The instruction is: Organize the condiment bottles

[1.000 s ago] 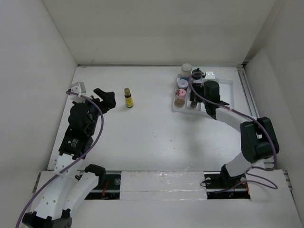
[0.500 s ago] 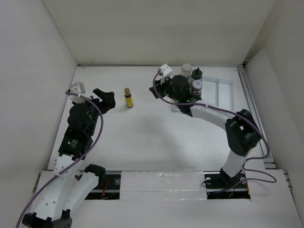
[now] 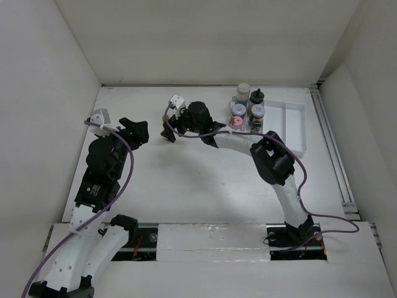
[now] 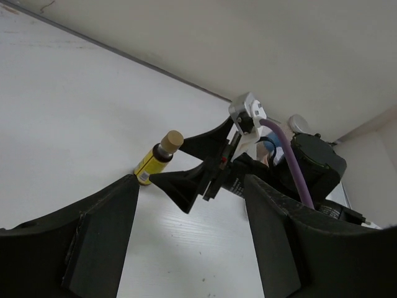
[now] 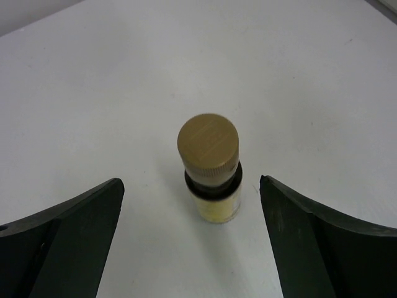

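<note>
The slim yellow bottle [image 5: 211, 171] with a dark gold cap stands upright on the table. It sits between the open fingertips of my right gripper [image 5: 191, 183] and touches neither. In the top view my right gripper [image 3: 167, 131] covers most of it. The left wrist view shows the bottle [image 4: 155, 159] at the tips of the right gripper's fingers [image 4: 181, 185]. My left gripper [image 3: 138, 130] is open and empty just left of it. The cream-filled jar [image 3: 243, 93], black-capped bottle [image 3: 257, 96], pink shaker [image 3: 237, 121], and silver-lidded jar [image 3: 257, 112] stand in the tray.
The white divided tray [image 3: 290, 124] sits at the back right, its right half bare. White walls close in the table on the left, back and right. My right arm stretches across the middle of the table from the tray side.
My right arm has swung left from over the tray across the table, so its open gripper now brackets the yellow bottle. The left arm has barely moved.
</note>
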`<state>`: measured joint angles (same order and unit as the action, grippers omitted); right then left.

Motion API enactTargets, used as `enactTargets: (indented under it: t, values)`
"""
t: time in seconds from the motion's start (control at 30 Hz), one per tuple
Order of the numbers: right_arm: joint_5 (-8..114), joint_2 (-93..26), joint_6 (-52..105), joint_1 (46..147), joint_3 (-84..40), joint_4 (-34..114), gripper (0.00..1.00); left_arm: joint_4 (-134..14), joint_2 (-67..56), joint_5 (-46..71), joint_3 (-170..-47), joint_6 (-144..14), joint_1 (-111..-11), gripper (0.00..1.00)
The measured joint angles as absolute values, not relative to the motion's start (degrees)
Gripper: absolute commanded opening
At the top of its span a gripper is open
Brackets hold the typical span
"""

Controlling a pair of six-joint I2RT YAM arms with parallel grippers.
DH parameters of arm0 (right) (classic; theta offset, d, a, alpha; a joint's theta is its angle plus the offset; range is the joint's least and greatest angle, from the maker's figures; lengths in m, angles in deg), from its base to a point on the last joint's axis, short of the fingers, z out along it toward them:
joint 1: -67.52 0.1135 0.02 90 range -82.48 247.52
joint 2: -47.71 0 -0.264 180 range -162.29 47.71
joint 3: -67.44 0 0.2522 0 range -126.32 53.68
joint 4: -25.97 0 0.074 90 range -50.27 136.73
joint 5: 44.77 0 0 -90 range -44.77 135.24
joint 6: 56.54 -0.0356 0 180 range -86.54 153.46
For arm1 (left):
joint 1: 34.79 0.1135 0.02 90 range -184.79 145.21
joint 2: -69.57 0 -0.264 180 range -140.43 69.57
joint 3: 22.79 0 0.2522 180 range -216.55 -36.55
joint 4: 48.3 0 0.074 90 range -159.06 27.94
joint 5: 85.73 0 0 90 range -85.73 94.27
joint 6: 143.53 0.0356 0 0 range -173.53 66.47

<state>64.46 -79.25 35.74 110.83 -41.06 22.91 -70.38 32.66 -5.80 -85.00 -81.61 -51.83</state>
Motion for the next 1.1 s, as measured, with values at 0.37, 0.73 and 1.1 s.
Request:
enactTargets:
  t: [0.37,0.73,1.1]
  values:
    - [62.78,-84.93,36.07,111.11,-49.52,22.41,0.39,-70.38,32.49,-5.17,-85.00,-81.59,-51.83,0.66]
    - [62.32,-80.06,34.49,111.09,-42.28,19.83,0.18,-69.96,31.77,-5.14,-85.00,-81.57,-51.83,0.66]
    - [61.75,-42.38,32.55,97.96,-23.57,19.43,0.16,-69.65,31.68,-4.71,-85.00,-81.46,-51.83,0.70]
